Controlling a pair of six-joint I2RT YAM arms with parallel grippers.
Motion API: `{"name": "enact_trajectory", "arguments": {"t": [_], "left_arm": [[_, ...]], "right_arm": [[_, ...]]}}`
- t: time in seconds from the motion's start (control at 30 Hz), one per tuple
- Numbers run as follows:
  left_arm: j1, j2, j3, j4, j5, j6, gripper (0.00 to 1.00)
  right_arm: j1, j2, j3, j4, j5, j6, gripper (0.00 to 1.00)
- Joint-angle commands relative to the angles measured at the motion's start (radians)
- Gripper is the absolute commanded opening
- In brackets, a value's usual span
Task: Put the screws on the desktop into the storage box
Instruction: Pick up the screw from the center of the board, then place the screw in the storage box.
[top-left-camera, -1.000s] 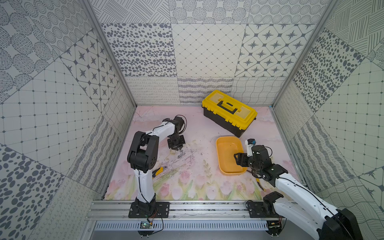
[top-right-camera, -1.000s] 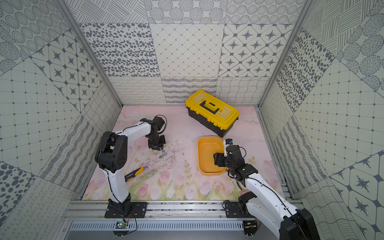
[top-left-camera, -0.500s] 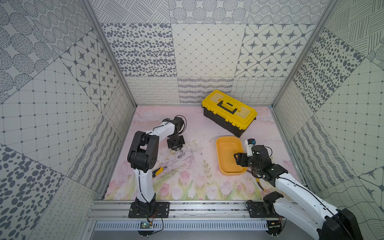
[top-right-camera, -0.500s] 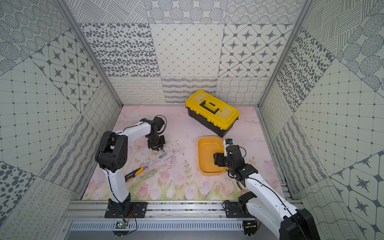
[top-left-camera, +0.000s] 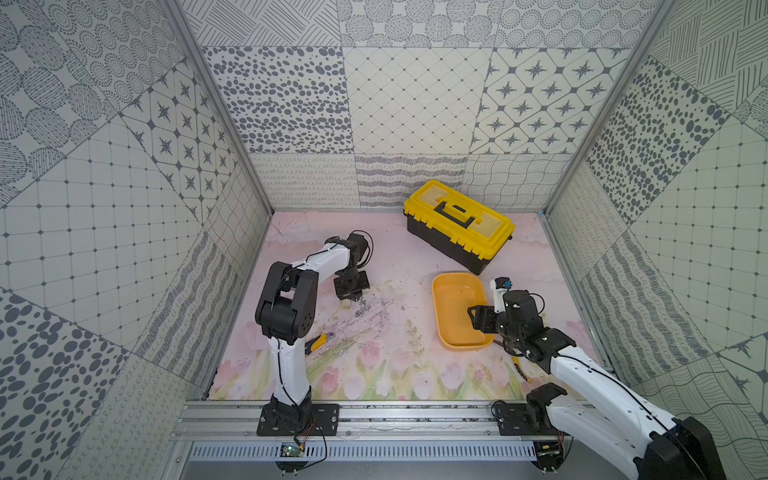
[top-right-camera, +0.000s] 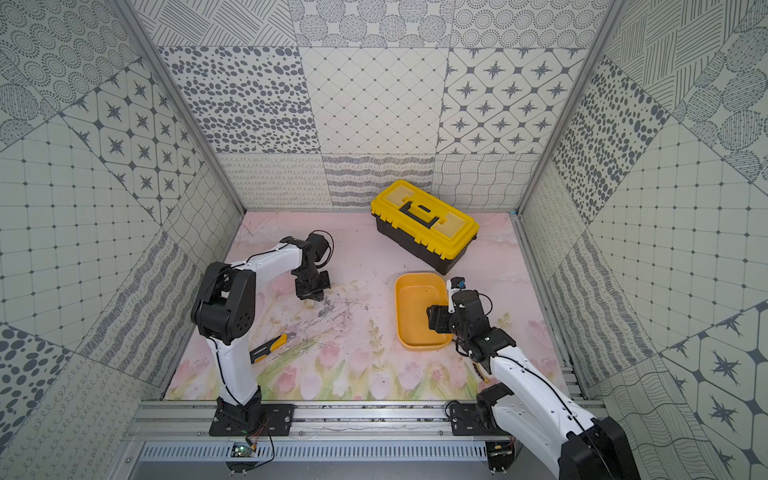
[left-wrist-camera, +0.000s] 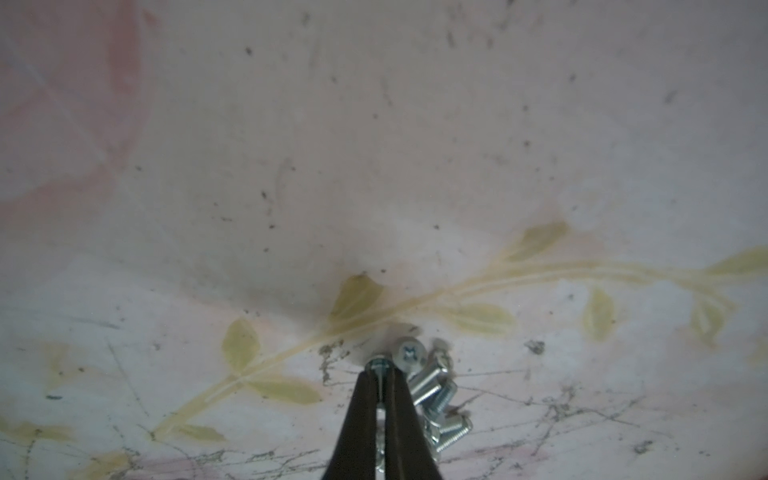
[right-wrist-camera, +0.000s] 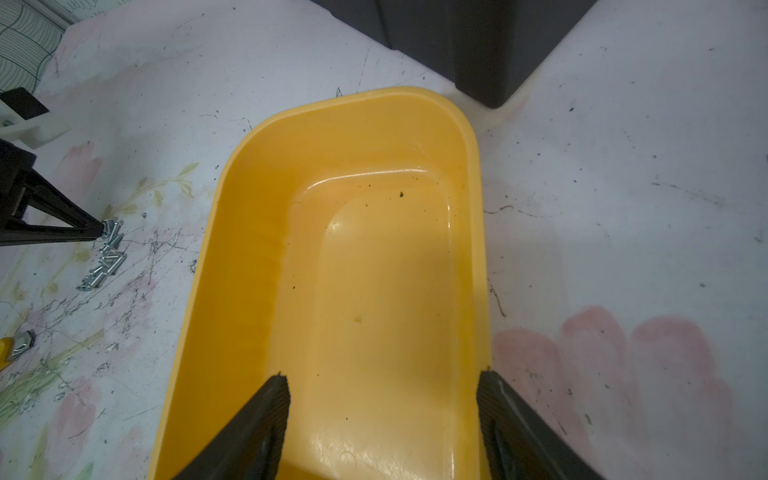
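Left gripper pinches a screw (pile just beside).

screws: about ten, heaped | storage box: 1 | toolbox: 1 | utility knife: 1 | half-hidden yellow-handled tool: 1

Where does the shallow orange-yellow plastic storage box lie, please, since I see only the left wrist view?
Observer: The storage box lies on the pale pink flowered desktop, right of the tiny silver metal screws, just in front of the yellow-lidded black plastic toolbox.
Operator: Does it hold any screws yet?
Observer: No, only dark specks.
Operator: And the right hand?
Observer: The right hand is open, poised over the box's near end.
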Motion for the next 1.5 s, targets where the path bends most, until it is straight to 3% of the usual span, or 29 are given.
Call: {"name": "enact_trajectory", "arguments": {"t": [0.0, 0.3, 0.47, 0.6, 0.77, 0.9, 1.1, 1.17, 1.27, 1.3, 1.37, 1.47], "left_arm": [[0.008, -0.004, 0.007, -0.043, -0.024, 0.0, 0.0], [-0.049, -0.204, 0.04, -0.103, -0.007, 0.012, 0.0], [-0.233, -0.242, 0.126, -0.093, 0.133, -0.009, 0.0], [-0.426, -0.137, 0.265, -0.059, 0.248, -0.037, 0.0], [-0.606, 0.09, 0.521, -0.118, 0.238, -0.05, 0.0], [-0.674, 0.251, 0.697, -0.208, 0.182, -0.041, 0.0], [-0.687, 0.375, 0.83, -0.286, 0.125, -0.03, 0.0], [-0.686, 0.404, 0.875, -0.323, 0.096, -0.017, 0.14], [-0.685, 0.418, 0.908, -0.356, 0.078, 0.009, 0.46], [-0.685, 0.414, 0.915, -0.365, 0.066, 0.018, 0.53], [-0.677, 0.393, 0.914, -0.377, 0.05, 0.03, 0.61], [-0.654, 0.325, 0.88, -0.391, 0.038, 0.047, 0.62]], "right_arm": [[0.005, -0.016, -0.008, 0.038, -0.004, 0.0, 0.76], [0.005, -0.021, 0.01, 0.022, -0.014, 0.0, 0.76], [-0.006, -0.072, 0.051, -0.027, -0.017, 0.006, 0.77], [-0.105, -0.101, 0.058, -0.065, -0.064, 0.037, 0.78], [-0.298, -0.118, 0.043, -0.099, -0.177, 0.088, 0.77], [-0.371, -0.119, 0.03, -0.11, -0.217, 0.083, 0.77], [-0.396, -0.119, 0.015, -0.117, -0.235, 0.075, 0.78], [-0.396, -0.12, 0.018, -0.117, -0.237, 0.072, 0.78], [-0.396, -0.115, 0.031, -0.132, -0.247, 0.061, 0.81], [-0.396, -0.113, 0.037, -0.136, -0.251, 0.055, 0.81], [-0.395, -0.111, 0.051, -0.15, -0.259, 0.051, 0.81], [-0.384, -0.103, 0.084, -0.162, -0.29, 0.05, 0.8]]}}
